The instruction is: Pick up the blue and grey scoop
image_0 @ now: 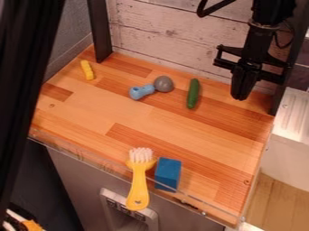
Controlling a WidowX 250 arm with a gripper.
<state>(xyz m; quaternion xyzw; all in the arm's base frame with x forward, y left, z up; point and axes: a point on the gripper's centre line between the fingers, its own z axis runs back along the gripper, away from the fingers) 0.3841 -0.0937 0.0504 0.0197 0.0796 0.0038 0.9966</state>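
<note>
The black gripper [240, 96] hangs over the back right part of the wooden counter, pointing down, with no object seen at its tip. Nearest to it on the left lies a green cucumber-shaped toy [193, 94]. Further left, a grey ball-like object [163, 84] sits against or very near a light blue bone-shaped piece [142, 92]. A small yellow piece [87, 70] is at the back left. Along the front edge, a yellow brush [138, 185] with white bristles has its handle over the edge, and a blue block [168, 173] stands just right of it.
The wooden counter [138, 121] has a clear raised strip along its front edge. Dark posts [100, 30] rise at its back corners, with a plank wall [163, 34] behind. A white unit [292, 122] stands to the right. A large dark post crosses the left side.
</note>
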